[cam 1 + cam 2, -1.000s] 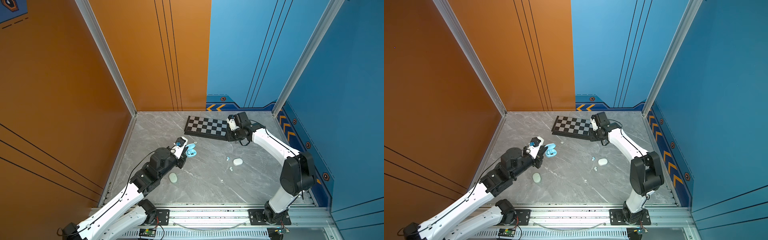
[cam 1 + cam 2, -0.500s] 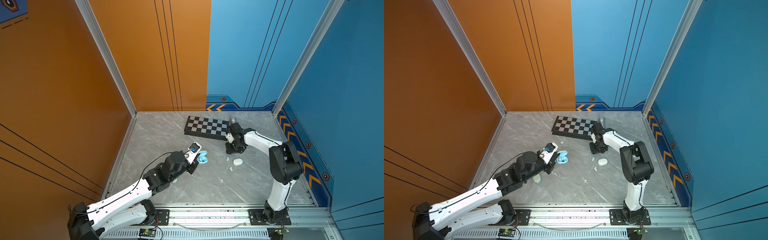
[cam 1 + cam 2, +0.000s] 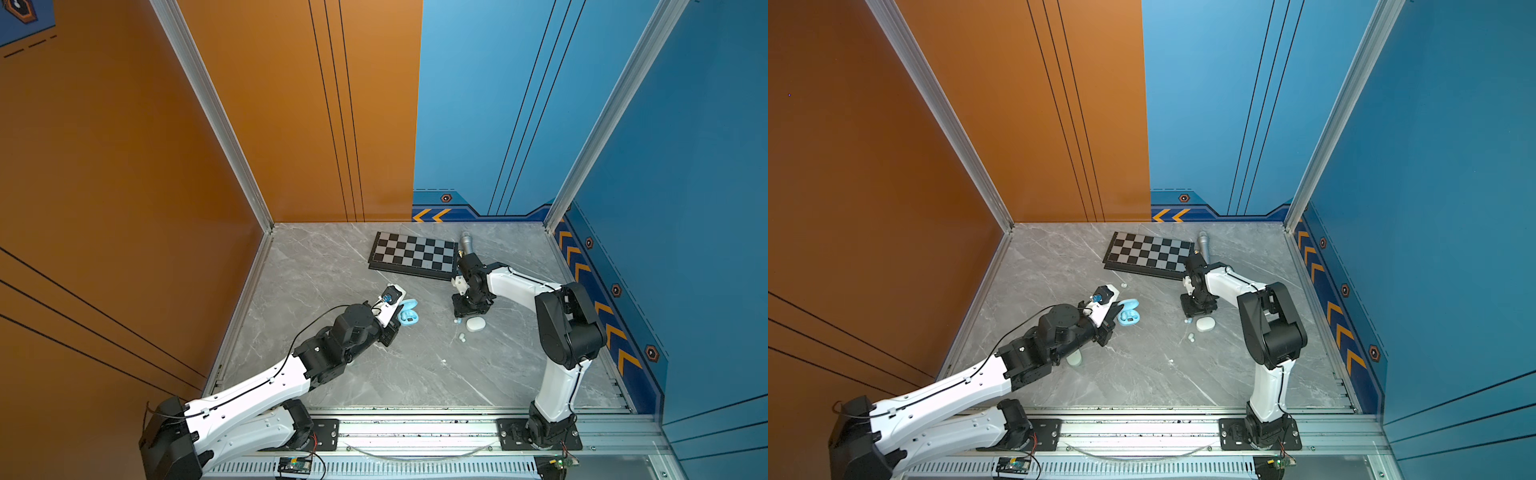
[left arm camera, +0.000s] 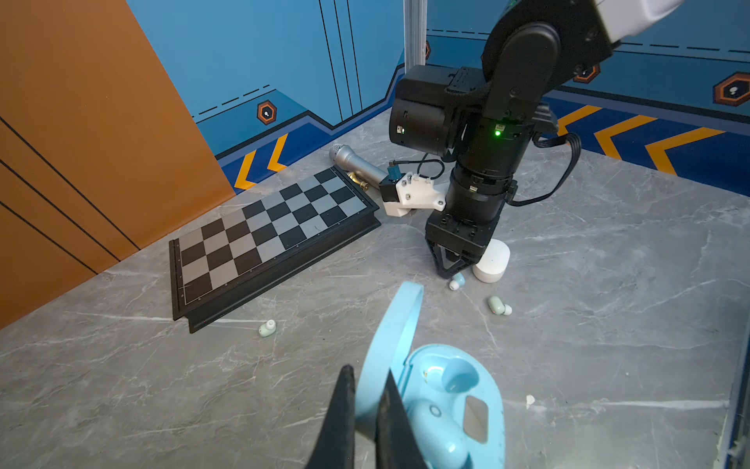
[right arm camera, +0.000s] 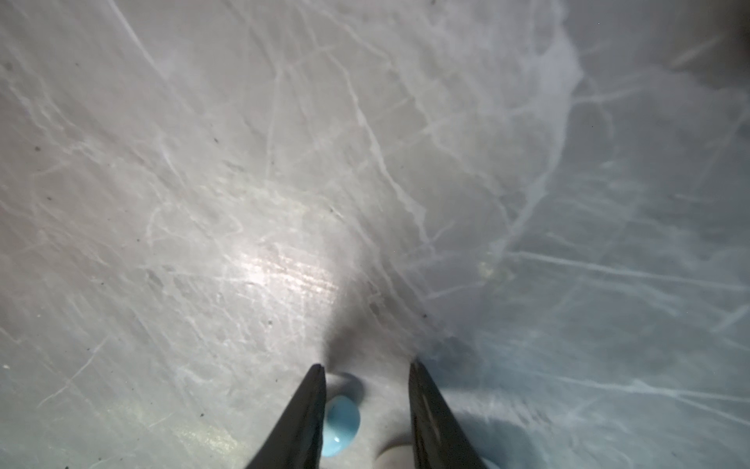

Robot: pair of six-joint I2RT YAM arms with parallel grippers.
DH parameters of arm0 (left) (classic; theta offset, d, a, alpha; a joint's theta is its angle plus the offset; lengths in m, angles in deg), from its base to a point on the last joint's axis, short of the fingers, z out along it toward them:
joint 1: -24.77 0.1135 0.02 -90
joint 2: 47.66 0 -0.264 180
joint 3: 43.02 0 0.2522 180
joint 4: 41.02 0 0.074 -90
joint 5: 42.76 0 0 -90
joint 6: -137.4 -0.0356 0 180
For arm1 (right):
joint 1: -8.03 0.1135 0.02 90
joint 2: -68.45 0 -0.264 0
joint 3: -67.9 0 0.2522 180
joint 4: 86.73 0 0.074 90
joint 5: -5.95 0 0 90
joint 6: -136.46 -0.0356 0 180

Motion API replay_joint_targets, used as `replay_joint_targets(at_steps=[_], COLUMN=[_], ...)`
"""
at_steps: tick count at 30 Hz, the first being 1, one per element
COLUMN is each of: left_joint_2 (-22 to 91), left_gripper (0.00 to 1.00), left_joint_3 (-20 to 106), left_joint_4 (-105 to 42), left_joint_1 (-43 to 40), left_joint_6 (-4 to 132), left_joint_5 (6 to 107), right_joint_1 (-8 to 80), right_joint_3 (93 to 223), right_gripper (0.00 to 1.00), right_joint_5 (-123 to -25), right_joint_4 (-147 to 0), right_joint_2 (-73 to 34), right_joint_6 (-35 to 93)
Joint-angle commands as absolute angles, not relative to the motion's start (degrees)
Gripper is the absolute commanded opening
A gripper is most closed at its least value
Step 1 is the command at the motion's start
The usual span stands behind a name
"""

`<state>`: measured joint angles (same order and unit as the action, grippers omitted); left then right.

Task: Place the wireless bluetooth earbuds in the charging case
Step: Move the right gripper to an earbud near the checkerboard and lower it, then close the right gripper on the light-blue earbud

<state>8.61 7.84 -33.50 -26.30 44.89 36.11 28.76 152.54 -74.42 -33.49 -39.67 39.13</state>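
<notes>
Left gripper (image 4: 368,371) grips case (image 4: 479,377); right gripper (image 5: 367,367) part-hides earbud (image 5: 343,424).

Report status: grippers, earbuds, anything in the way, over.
Left gripper shut on blue case lid. Right gripper open, astride light blue earbud on table. White case close beside it.

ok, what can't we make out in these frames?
- right gripper touching the light blue earbud or not: right wrist view blurred, one finger overlaps the bud; jaws apart around it.
- mint case: left arm covers most of it in a top view; open or shut unclear.
- light blue case, lid clamped by left gripper: left wrist view's edge cuts its near end.
- white case: right gripper hides part in left wrist view; contents unseen.
</notes>
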Motion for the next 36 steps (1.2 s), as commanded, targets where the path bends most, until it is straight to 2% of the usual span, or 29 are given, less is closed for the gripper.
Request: replay_joint_targets(at_steps=[1,17,36], left_joint_2=[8.81,8.94,3.54], left_gripper=[0.0,0.0,0.0], left_joint_3=[7.31,7.03,3.58], left_joint_4=[-35.87,-36.74,-36.58], left_joint_1=[-26.83,-26.81,-26.48], left_joint_6=[45.3,45.0,44.85], left_joint_5=[35.8,35.6,33.55], right_joint_1=[29.07,29.43,33.02], right_joint_3=[152.03,151.35,153.11], right_gripper=[0.36,0.38,0.32], right_joint_5=[-72.43,-70.16,-70.51], right_joint_4=[-31.95,-31.46,-30.08], right_joint_2=[-40.09,-36.66,-39.92], right_joint_6=[39.67,33.26,31.29])
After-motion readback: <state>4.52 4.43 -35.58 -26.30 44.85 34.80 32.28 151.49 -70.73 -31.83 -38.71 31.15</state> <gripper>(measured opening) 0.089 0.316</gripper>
